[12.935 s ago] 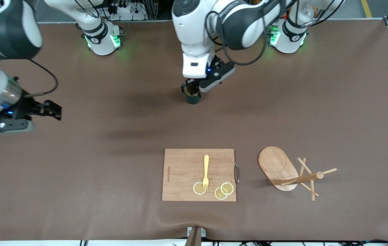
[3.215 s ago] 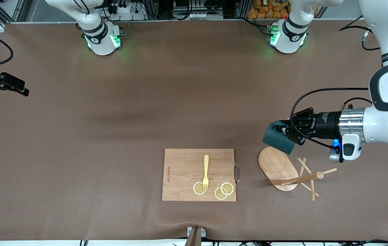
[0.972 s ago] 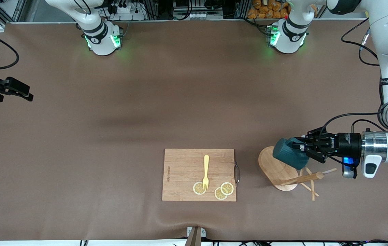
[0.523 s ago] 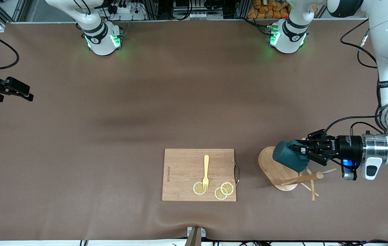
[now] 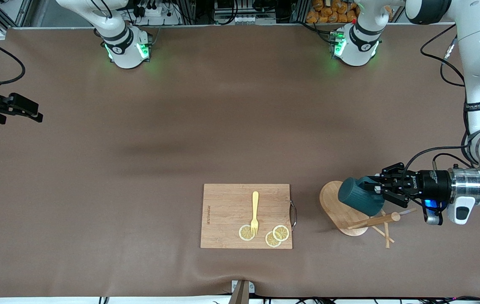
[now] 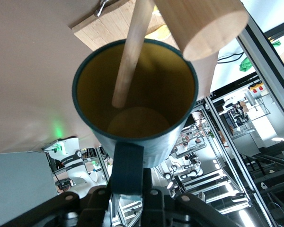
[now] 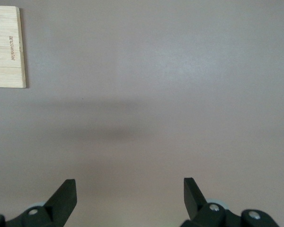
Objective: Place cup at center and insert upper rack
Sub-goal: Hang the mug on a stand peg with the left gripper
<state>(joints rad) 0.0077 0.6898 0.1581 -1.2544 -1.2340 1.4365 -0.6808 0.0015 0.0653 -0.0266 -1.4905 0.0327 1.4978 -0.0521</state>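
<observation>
While the brown table [image 5: 180, 126] stretches wide beneath both Franka arms, we see the left arm reaching in from its own end of the table, with the left gripper [image 5: 375, 191] over the upper rack [image 5: 351, 209] and clenched on the handle of the cup [image 5: 360, 199]. We find that dark teal cup turned on its side, held in the air above the rack's oval base, its mouth facing the gripper. From the left wrist view we look straight into the cup's yellowish interior [image 6: 137, 92], where one thin wooden peg [image 6: 130, 52] of the rack pokes into the mouth, and the rack's rounded post tip [image 6: 203, 23] sits just beside the rim.

We see the rack standing toward the left arm's end of the table, its post and cross pegs leaning out toward that end in the front view. Beside it, toward the middle, lies a rectangular cutting board [image 5: 227, 211] carrying a yellow fork [image 5: 255, 213] and three lemon slices [image 5: 272, 234].

We note the right arm waiting at its own end of the table, the right gripper [image 7: 130, 194] released, fingers spread wide above bare tabletop.
</observation>
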